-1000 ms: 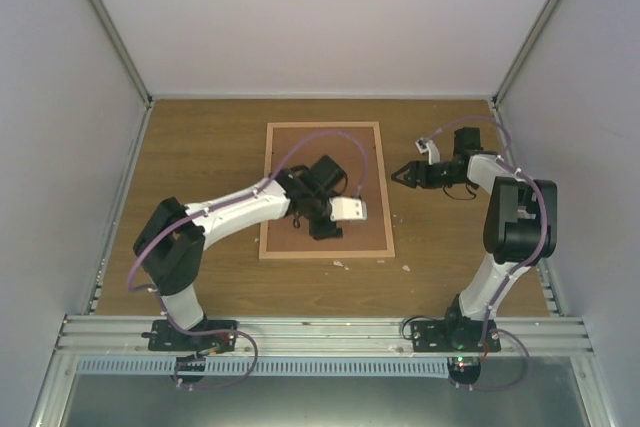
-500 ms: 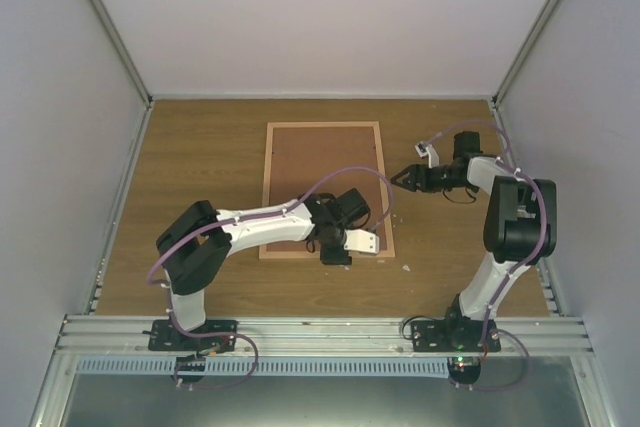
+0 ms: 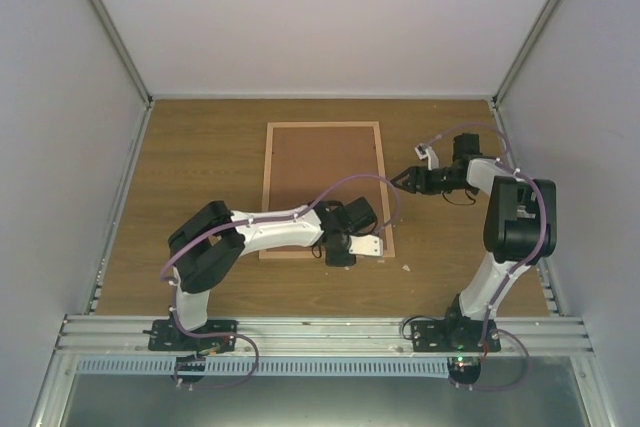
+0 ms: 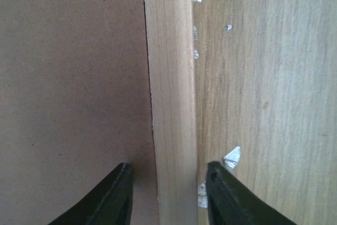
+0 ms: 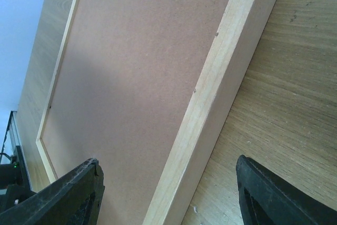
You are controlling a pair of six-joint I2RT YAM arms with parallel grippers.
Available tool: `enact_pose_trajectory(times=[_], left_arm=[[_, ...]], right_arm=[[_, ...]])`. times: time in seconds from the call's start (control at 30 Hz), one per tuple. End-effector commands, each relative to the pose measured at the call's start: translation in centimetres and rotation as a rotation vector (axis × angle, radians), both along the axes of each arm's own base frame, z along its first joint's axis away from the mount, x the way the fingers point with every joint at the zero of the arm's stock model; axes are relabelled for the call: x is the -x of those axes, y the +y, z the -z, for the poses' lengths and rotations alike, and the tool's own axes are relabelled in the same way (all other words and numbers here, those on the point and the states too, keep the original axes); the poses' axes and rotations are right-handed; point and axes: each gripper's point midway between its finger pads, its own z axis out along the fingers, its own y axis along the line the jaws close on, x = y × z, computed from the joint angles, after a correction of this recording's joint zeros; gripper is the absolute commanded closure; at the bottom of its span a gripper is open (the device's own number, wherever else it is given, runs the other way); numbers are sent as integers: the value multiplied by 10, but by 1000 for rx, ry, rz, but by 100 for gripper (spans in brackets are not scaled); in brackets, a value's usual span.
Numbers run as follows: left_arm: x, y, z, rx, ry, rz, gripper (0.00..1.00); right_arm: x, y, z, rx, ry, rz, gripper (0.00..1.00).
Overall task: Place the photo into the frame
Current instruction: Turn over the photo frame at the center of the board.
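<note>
The frame lies flat on the table with a plain brown backing board filling it. The photo is hidden from every view. My left gripper hangs low over the frame's near right corner. In the left wrist view its jaws straddle a light wood rail, one finger over the board and one over the table, with a gap on each side. My right gripper is open at the right rail. In the right wrist view its fingers stand wide on either side of that rail.
Small white scraps lie on the wooden table beside the rail, and more sit near the frame's front right corner. Grey walls enclose the table on three sides. The metal mounting rail runs along the near edge.
My left arm has come down lower over the frame's near right corner, and its jaws have narrowed. The right gripper has shifted only slightly.
</note>
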Motion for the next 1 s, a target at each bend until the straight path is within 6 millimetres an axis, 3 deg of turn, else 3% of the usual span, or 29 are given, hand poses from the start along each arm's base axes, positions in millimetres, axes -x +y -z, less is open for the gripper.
enact_pose_trajectory(times=[0.0, 0.23, 0.47, 0.6, 0.83, 0.97], left_arm=[[2, 2, 17, -50, -19, -15, 62], [13, 10, 26, -102, -49, 14, 68], [31, 19, 49, -120, 39, 29, 67], [33, 23, 57, -147, 48, 30, 75], [17, 3, 13, -71, -17, 10, 88], [11, -4, -7, -33, -41, -10, 96]], right_arm=[[0, 0, 5, -30, 3, -5, 30], [2, 0, 8, -38, 8, -7, 30], [7, 1, 11, -43, 16, -13, 30], [8, 2, 10, -45, 14, -17, 30], [12, 4, 16, -63, 43, -20, 30], [15, 7, 21, -97, 82, -21, 21]])
